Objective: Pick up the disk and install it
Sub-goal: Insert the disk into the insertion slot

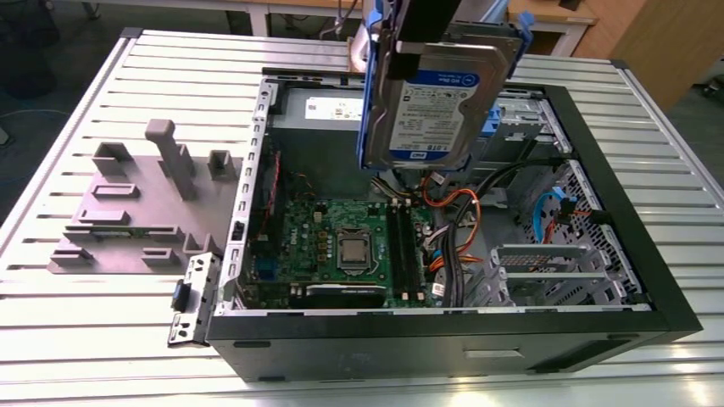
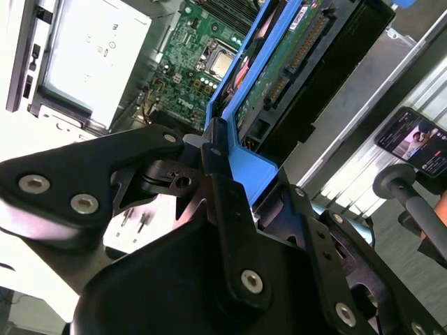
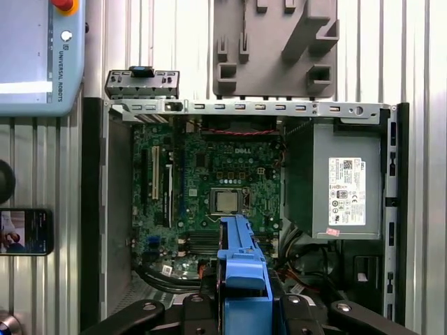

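My gripper (image 2: 209, 157) is closed on the blue rail of the disk (image 1: 436, 110) and holds it upright above the open computer case (image 1: 453, 326). I judge the picking done, the installing not. Under it lie the motherboard (image 1: 339, 242) and cables (image 1: 453, 203). The case walls stand close, and the free way is from above.

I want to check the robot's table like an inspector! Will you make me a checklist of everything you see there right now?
Surface: ribbed metal table, holding an open computer case.
Job's things: disk hangs upright above the case, not yet installed.
Clutter: grey fixture plate on the table, at the exterior view's left of the case.
Grippers: gripper shut on the disk's blue rail.
Cables: orange and black cables inside the case beside the motherboard.
Surroundings: a phone and a grey control pendant near the case.
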{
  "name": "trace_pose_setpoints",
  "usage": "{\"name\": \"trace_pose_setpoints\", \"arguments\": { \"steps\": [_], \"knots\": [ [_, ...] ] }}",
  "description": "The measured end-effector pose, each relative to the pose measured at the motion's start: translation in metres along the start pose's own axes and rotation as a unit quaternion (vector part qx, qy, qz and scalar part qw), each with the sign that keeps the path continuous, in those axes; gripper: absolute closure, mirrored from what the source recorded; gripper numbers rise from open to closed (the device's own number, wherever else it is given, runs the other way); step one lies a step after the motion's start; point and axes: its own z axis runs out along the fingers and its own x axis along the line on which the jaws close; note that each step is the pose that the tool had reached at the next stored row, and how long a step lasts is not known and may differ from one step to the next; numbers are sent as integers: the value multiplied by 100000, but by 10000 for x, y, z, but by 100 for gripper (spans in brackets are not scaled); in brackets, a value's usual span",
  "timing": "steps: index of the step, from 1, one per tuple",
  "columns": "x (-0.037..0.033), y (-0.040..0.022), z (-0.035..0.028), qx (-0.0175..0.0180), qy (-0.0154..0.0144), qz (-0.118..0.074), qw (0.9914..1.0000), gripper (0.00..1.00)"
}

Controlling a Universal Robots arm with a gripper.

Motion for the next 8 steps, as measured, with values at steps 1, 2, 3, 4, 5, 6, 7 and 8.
{"name": "trace_pose_setpoints", "arguments": {
  "steps": [1, 2, 3, 4, 5, 6, 7, 8],
  "knots": [
    [8, 0, 1, 2, -3, 0, 100000, 64],
    [15, 0, 1, 1, -2, 0, 100000, 64],
    [23, 0, 1, 2, -1, 0, 100000, 64],
    [31, 0, 1, 2, -1, 1, 100000, 64],
    [38, 0, 2, 1, -1, 2, 100000, 64],
    [46, 0, 2, 2, -5, 0, 100000, 64],
    [53, 0, 2, 2, -5, 1, 100000, 64],
    [60, -1, 2, 2, -2, 1, 100000, 64]
  ]
}}
